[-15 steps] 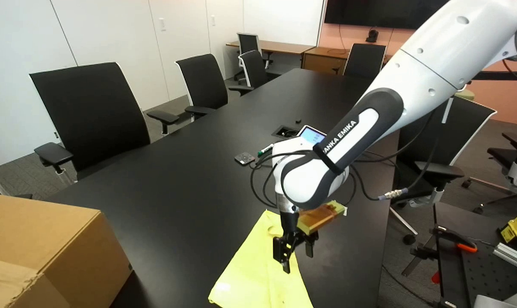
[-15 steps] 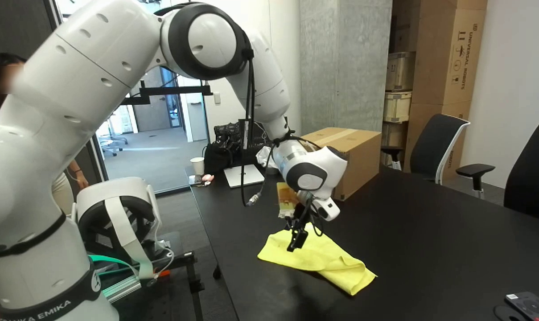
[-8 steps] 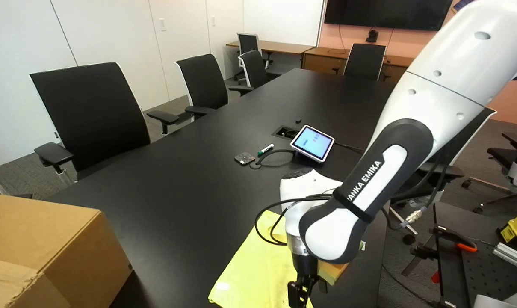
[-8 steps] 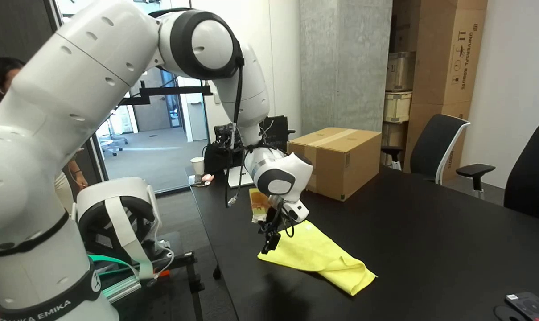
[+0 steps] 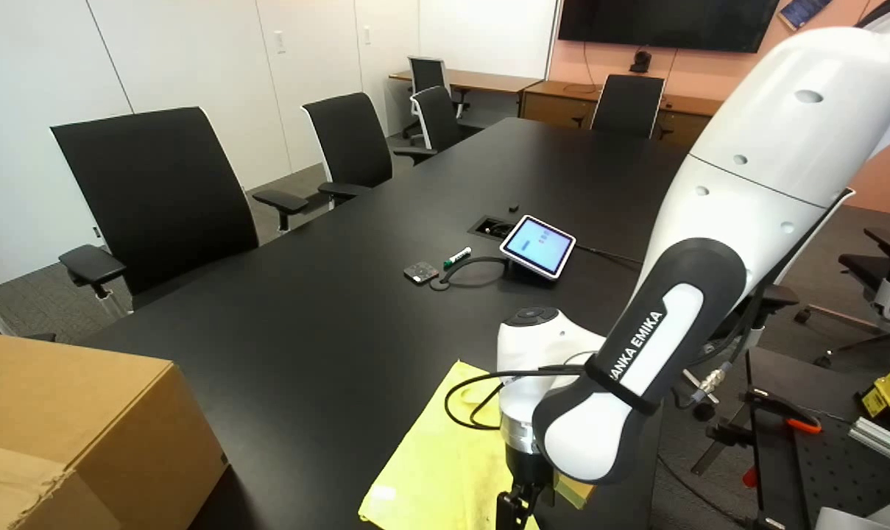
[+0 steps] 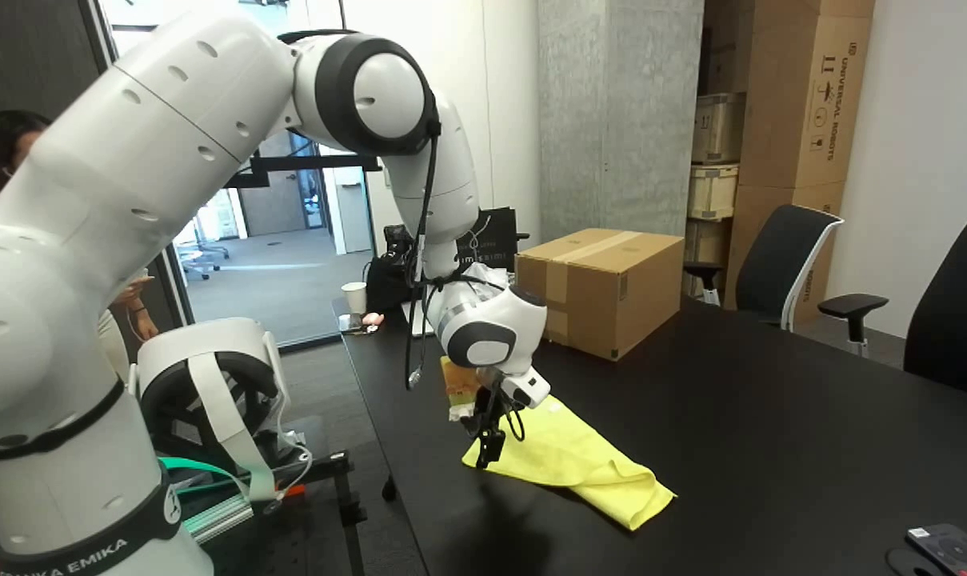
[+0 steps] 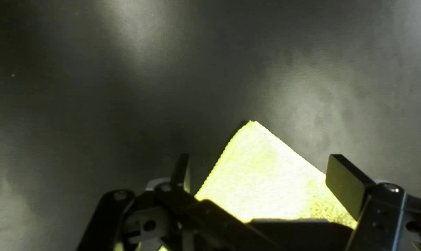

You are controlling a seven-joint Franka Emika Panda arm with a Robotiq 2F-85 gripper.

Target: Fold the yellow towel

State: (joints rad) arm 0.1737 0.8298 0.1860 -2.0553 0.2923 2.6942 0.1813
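The yellow towel [image 6: 571,448] lies on the black table, with a doubled, creased part at its lower right end in this exterior view. It also shows in an exterior view [image 5: 430,471], partly behind the arm. My gripper [image 6: 489,454] is over the towel's left corner in that exterior view; whether it touches is hard to tell. In the wrist view my gripper [image 7: 260,169] is open, with its fingers wide apart. A towel corner [image 7: 252,150] points up between and beyond the fingers, and nothing is held. The fingertips are cut off at the bottom of an exterior view [image 5: 513,511].
A cardboard box [image 6: 603,292] stands on the table behind the towel. A tablet [image 5: 539,246], a green marker [image 5: 457,257] and a small dark square [image 5: 420,273] lie farther along the table. A remote [image 6: 959,548] lies at the near corner. Chairs [image 5: 157,199] line the table.
My gripper has moved across the towel to its corner near the table edge and come down a little in the last second. The towel has not visibly moved.
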